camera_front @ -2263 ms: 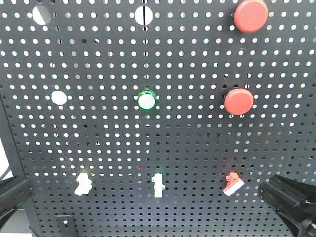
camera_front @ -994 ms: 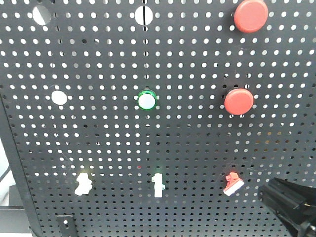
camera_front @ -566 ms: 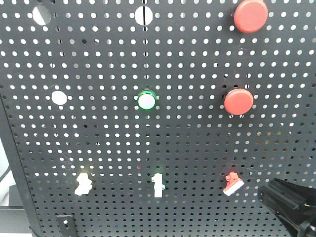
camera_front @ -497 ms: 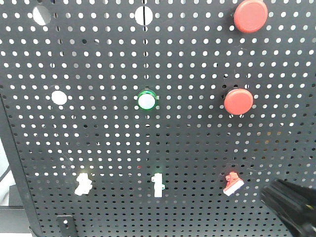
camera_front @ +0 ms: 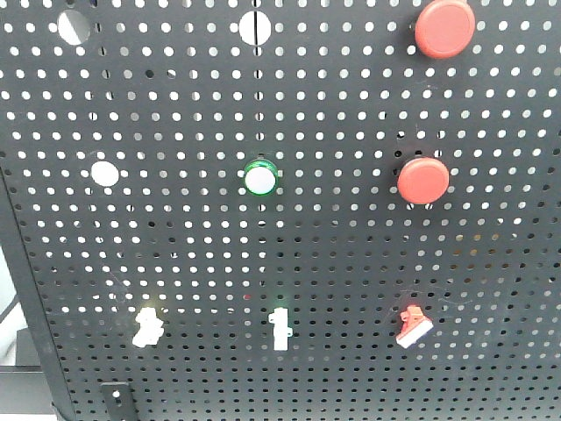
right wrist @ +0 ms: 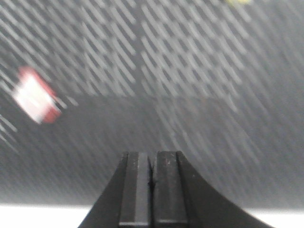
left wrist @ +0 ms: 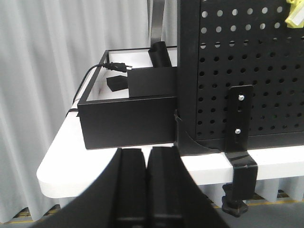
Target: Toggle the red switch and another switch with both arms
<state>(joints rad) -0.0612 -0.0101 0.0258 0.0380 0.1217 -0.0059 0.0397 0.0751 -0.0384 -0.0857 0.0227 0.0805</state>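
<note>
Gone from the front view, right gripper (right wrist: 151, 190) (jaws together, like the left gripper (left wrist: 146, 190)) faces the red switch (right wrist: 35, 95).

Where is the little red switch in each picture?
Front view: the red switch sits low on the right of the pegboard, below the two big red buttons.
Left wrist view: not in it; only the board's lower left corner, its clamp and a black box show.
Right wrist view: a blurred red and white shape at the left edge, up and left of the right gripper.
Shared landmark: the black pegboard with its round holes.
</note>
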